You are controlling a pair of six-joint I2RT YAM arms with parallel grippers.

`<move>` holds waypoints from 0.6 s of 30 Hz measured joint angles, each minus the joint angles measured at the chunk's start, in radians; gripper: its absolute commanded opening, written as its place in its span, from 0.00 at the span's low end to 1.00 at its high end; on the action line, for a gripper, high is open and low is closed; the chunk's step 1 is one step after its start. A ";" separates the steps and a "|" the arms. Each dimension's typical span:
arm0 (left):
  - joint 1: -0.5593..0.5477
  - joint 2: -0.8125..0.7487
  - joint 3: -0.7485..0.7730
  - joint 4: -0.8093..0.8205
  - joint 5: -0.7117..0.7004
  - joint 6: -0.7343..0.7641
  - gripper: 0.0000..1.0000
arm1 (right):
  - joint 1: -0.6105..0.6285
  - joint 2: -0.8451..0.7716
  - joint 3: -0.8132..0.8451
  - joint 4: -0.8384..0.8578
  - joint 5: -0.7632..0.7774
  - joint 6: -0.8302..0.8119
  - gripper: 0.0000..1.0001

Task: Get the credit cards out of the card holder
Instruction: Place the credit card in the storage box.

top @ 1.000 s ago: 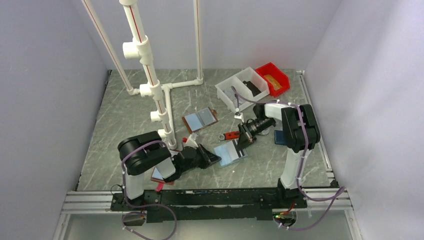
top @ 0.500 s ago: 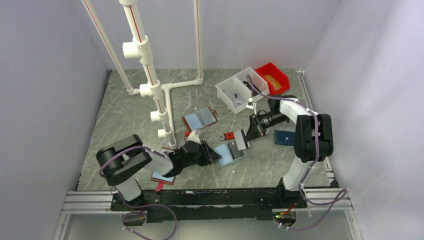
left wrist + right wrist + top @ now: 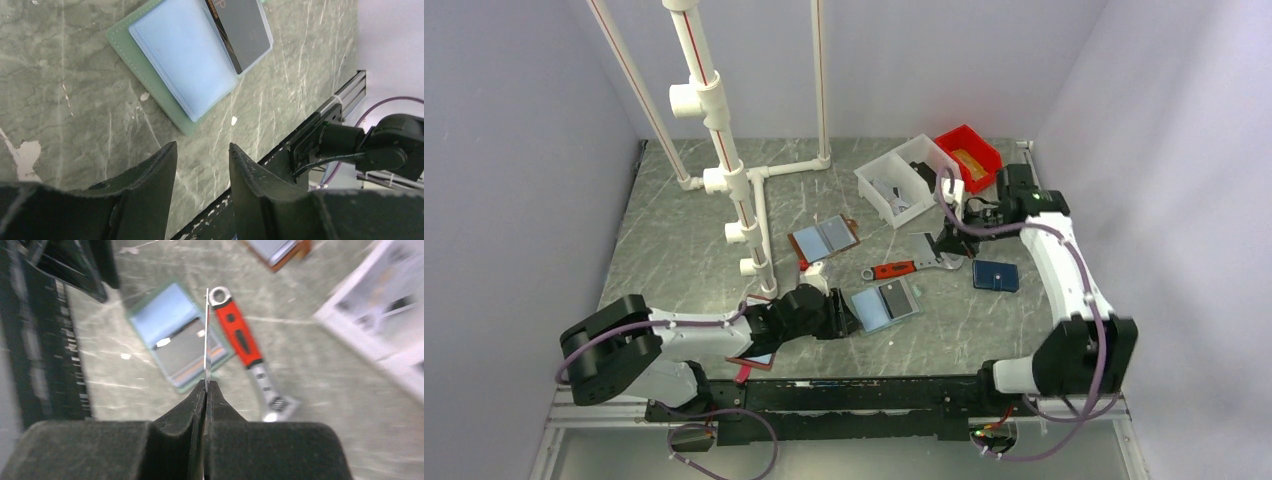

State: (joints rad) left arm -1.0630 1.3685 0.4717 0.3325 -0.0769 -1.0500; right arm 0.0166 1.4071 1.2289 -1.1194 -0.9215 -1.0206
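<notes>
The card holder (image 3: 885, 304) lies open on the table, mint-green edges and light blue panels. A dark card (image 3: 897, 297) sits in its right panel. In the left wrist view the holder (image 3: 175, 70) and dark card (image 3: 242, 30) lie just ahead of my left gripper (image 3: 202, 147), which is open and empty. My left gripper (image 3: 849, 318) is at the holder's left edge. My right gripper (image 3: 937, 247) is shut on a thin pale card (image 3: 921, 246), held in the air to the right of and behind the holder. That card shows edge-on in the right wrist view (image 3: 206, 330).
A red-handled wrench (image 3: 894, 269) lies right behind the holder. A brown-edged folder (image 3: 824, 237) lies behind it, a maroon-edged folder (image 3: 752, 355) under my left arm. A dark blue pouch (image 3: 996, 275), white bins (image 3: 909, 180), a red bin (image 3: 970, 156) and a pipe frame (image 3: 734, 190) stand around.
My right gripper has drawn the pale card away from the holder, moving up and to the back right. My left arm has stretched out lower while its gripper stays by the holder.
</notes>
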 measured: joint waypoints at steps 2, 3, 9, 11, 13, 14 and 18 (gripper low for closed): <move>-0.011 -0.026 0.005 -0.039 -0.005 0.026 0.48 | 0.000 -0.100 -0.019 0.048 0.010 -0.102 0.00; -0.014 -0.037 0.005 -0.052 -0.006 0.039 0.49 | 0.000 -0.145 -0.036 0.071 0.013 -0.147 0.00; -0.022 -0.097 0.006 -0.102 -0.007 0.091 0.50 | 0.021 -0.235 -0.079 0.196 0.087 -0.414 0.00; -0.024 -0.105 0.006 -0.120 -0.007 0.102 0.50 | 0.040 -0.182 -0.063 0.249 0.142 -0.506 0.00; -0.024 -0.107 0.006 -0.134 -0.007 0.109 0.50 | 0.061 -0.143 -0.063 0.306 0.206 -0.576 0.00; -0.025 -0.108 0.006 -0.136 -0.007 0.111 0.50 | 0.076 -0.129 -0.063 0.337 0.241 -0.587 0.00; -0.025 -0.116 0.006 -0.137 -0.008 0.114 0.51 | 0.225 -0.042 0.005 0.417 0.435 -0.480 0.00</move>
State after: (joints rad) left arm -1.0882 1.2530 0.4774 0.1959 -0.0853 -0.9360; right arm 0.2420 1.3655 1.2343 -0.7021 -0.4866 -1.5005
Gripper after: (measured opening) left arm 0.503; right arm 0.008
